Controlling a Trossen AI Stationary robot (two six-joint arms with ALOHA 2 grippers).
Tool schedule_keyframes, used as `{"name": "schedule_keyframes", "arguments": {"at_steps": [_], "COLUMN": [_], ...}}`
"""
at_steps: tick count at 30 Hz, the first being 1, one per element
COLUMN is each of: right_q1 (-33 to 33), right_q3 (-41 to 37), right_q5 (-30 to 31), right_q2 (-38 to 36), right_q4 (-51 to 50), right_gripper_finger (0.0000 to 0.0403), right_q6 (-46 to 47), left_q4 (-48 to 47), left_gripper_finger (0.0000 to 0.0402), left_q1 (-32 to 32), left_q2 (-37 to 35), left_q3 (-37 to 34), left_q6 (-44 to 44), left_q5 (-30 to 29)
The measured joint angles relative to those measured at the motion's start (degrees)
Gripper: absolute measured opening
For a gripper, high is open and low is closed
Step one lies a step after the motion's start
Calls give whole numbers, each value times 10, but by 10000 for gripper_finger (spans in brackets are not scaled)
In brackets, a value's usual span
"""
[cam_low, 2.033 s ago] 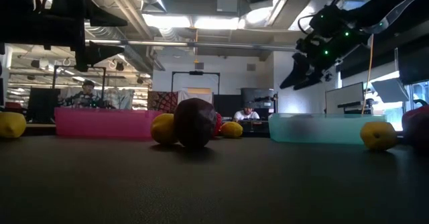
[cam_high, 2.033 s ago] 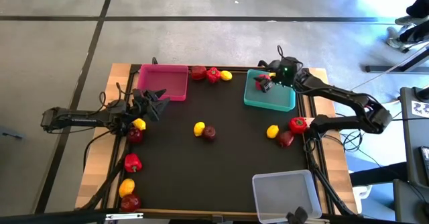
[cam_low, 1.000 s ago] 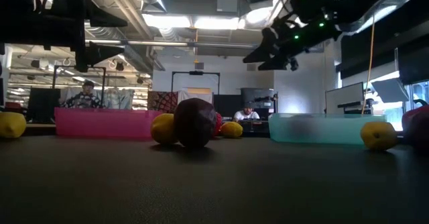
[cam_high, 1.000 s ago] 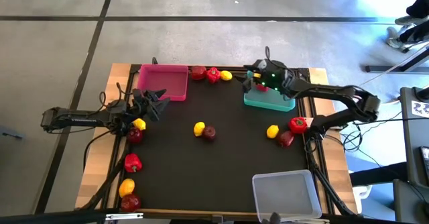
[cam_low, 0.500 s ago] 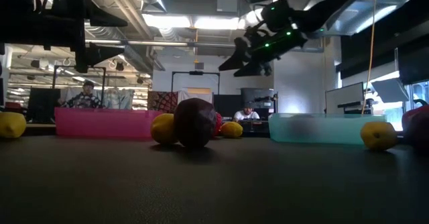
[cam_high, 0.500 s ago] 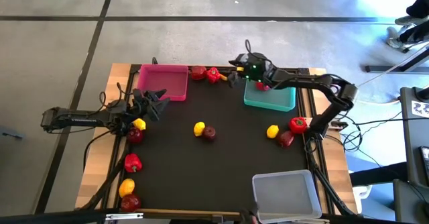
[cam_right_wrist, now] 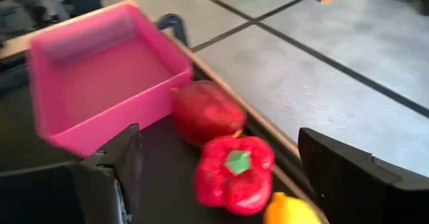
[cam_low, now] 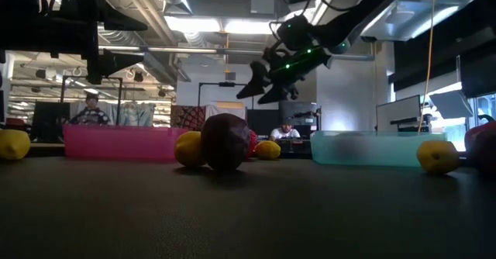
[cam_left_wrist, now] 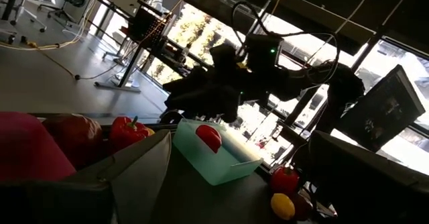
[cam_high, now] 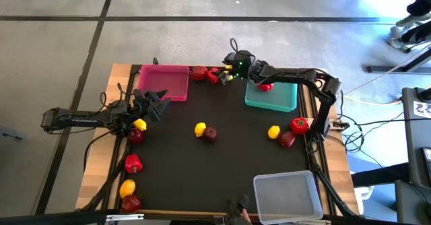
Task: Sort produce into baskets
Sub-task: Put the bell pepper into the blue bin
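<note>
Spanning most of the high view, the black table [cam_high: 222,157] carries three trays: a pink tray [cam_high: 163,82] at the far left, a teal tray [cam_high: 271,95] at the far right, and a clear tray [cam_high: 286,195] at the near right corner. The pink and clear trays look bare inside; the teal one holds one red pepper [cam_high: 264,85], seen from the left wrist as a red shape [cam_left_wrist: 209,137] in the teal tray [cam_left_wrist: 216,162].

The right arm reaches across the far edge, and the right gripper [cam_high: 227,73] hangs above a row of produce between the pink and teal trays: a dark apple [cam_high: 199,73], a red pepper [cam_high: 213,75] and a lemon [cam_high: 227,77]. Its fingers [cam_right_wrist: 348,177] are spread wide, nothing between them; its wrist view looks down on the apple [cam_right_wrist: 208,112], the green-stemmed pepper [cam_right_wrist: 234,170] touching it, and the pink tray [cam_right_wrist: 100,83] beside them. In the low view it is raised well off the table [cam_low: 260,88].

The left gripper [cam_high: 151,102] waits near the pink tray's near edge, fingers apart and empty.

Loose produce: a lemon [cam_high: 200,129] touching an apple [cam_high: 211,133] mid-table; a lemon [cam_high: 273,132], pepper [cam_high: 299,124] and apple [cam_high: 287,140] near the right edge; on the left, a lemon [cam_high: 140,124], apple [cam_high: 135,136], pepper [cam_high: 133,163], lemon [cam_high: 126,188] and apple [cam_high: 130,203].
</note>
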Motion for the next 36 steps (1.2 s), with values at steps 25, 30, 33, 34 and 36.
{"name": "schedule_keyframes", "arguments": {"at_steps": [25, 30, 33, 34, 36], "right_q1": [0, 0, 0, 0, 0], "right_q3": [0, 16, 23, 28, 37], "right_q5": [10, 6, 5, 1, -16], "right_q2": [111, 115, 115, 119, 123], "right_q4": [39, 37, 33, 29, 13], "right_gripper_finger": [308, 308, 306, 302, 289], "right_q6": [17, 18, 15, 15, 22], "left_q4": [0, 0, 0, 0, 0], "left_gripper_finger": [351, 351, 351, 351, 351], "left_q1": [0, 0, 0, 0, 0], "left_q2": [0, 0, 0, 0, 0], "left_q3": [0, 0, 0, 0, 0], "left_q6": [-13, -13, -13, -13, -13], "left_q5": [0, 0, 0, 0, 0]}}
